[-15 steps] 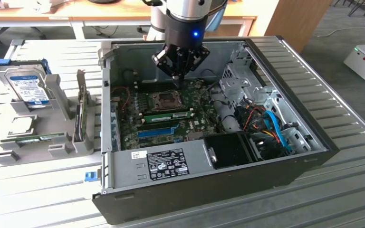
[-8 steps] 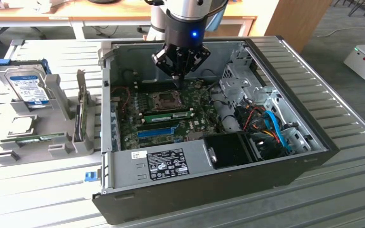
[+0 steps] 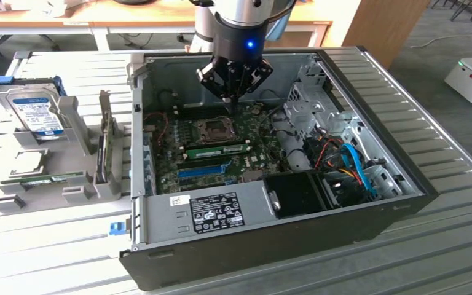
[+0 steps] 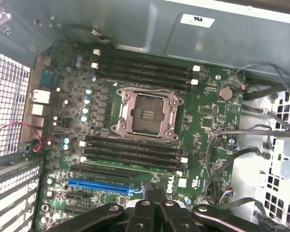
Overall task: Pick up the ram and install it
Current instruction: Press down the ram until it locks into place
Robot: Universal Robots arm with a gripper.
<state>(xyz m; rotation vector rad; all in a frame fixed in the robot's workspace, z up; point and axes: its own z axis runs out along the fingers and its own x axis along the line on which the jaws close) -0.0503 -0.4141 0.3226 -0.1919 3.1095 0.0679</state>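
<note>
The ram (image 3: 217,147) is a thin green stick standing in a black slot of the motherboard (image 3: 257,161), just beside the CPU socket (image 3: 217,128). In the wrist view the ram (image 4: 135,168) shows edge-on in the slot bank nearest the blue slot (image 4: 99,184). My gripper (image 3: 230,106) hangs above the board behind the socket, apart from the ram, fingers shut together with nothing between them. Its black fingers (image 4: 145,205) and linkage show in the wrist view.
The open black computer case (image 3: 383,212) lies on a slatted metal table, with a drive cage and cables at the exterior view's right. A grey holder (image 3: 72,184) at the left carries a hard drive (image 3: 37,114) and a small green board (image 3: 51,179).
</note>
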